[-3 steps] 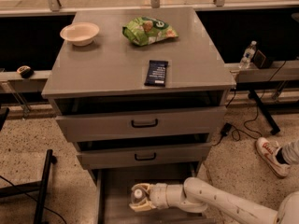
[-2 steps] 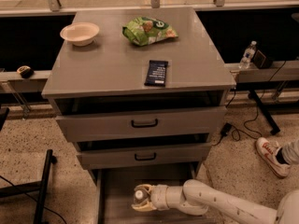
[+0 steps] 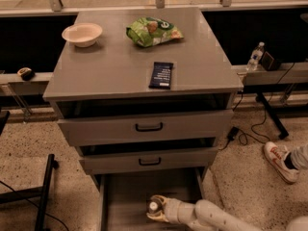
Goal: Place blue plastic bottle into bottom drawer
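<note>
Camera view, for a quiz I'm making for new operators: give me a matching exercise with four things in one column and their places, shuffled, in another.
Things
1. bowl
2. green snack bag
3. dark packet
4. blue plastic bottle

Places
A. gripped by the end effector, down in the open bottom drawer
B. cabinet top, back left
C. cabinet top, near the front edge
D. cabinet top, back centre

Pairs: 1-B, 2-D, 3-C, 4-A

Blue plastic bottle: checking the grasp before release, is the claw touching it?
Touching. The camera view shows the claw closed around the blue plastic bottle, its white cap between the fingers, over the open bottom drawer.
</note>
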Robot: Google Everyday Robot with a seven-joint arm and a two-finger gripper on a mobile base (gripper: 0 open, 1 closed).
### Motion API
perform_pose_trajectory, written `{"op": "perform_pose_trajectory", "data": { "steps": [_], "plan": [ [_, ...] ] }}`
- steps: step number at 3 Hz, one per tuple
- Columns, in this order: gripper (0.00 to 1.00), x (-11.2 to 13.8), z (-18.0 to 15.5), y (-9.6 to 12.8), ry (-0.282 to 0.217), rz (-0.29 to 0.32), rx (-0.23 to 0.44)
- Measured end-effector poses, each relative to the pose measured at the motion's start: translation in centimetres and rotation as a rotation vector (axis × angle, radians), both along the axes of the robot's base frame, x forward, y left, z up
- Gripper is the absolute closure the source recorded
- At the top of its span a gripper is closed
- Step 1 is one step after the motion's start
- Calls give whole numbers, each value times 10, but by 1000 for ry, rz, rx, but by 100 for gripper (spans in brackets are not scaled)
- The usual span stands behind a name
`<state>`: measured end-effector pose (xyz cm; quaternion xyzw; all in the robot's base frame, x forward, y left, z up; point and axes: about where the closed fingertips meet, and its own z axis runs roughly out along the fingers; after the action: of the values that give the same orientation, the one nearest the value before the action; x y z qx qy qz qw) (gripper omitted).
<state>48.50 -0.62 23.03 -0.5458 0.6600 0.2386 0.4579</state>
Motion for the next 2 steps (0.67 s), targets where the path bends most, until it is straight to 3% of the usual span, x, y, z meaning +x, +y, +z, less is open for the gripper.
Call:
{"op": "perform_pose_trajectory", "data": {
  "steps": [1, 2],
  "plan": [
    [73, 4, -11, -11, 15, -37, 72],
    [50, 4, -11, -11, 15, -37, 72]
  ]
}}
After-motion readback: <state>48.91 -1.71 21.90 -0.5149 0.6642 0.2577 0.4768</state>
